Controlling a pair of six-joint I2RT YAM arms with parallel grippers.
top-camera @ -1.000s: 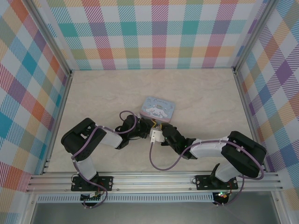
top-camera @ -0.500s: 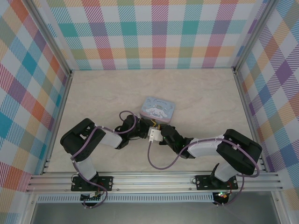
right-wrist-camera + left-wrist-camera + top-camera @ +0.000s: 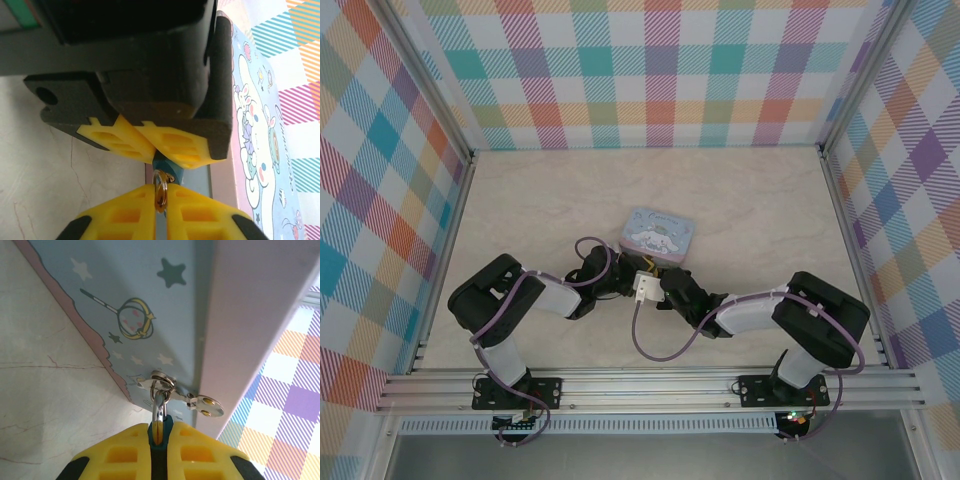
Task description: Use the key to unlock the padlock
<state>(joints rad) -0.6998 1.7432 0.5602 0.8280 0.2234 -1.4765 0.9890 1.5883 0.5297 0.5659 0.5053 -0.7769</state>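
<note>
Judged as the seating and turning of the key (image 3: 159, 200) in the padlock (image 3: 166, 169): line the blade up with the lock's long axis, press straight in with no side load, then twist from the right wrist alone while holding the lock dead steady on the left. Avoid any tug, with the shackle (image 3: 159, 407) threaded through the hasp (image 3: 163, 380) on the tin (image 3: 150, 300) and a pull likely to drag that tin across the table (image 3: 45, 390). Back out and realign at the first sign of binding rather than forcing so thin a key. On the left gripper (image 3: 160, 427): pressed tight on the padlock's blue body, only a thin blue sliver between the yellow pads, shackle reaching out to the hasp at the tin's side wall. On the right gripper (image 3: 160, 195): likewise closed, nipping the key by its ringed head, tip to tip with the left fingers (image 3: 175, 147), ring touching the lock's bottom end. Blade seated in the keyhole or only resting at its mouth: impossible to tell, hidden between the pads.
</note>
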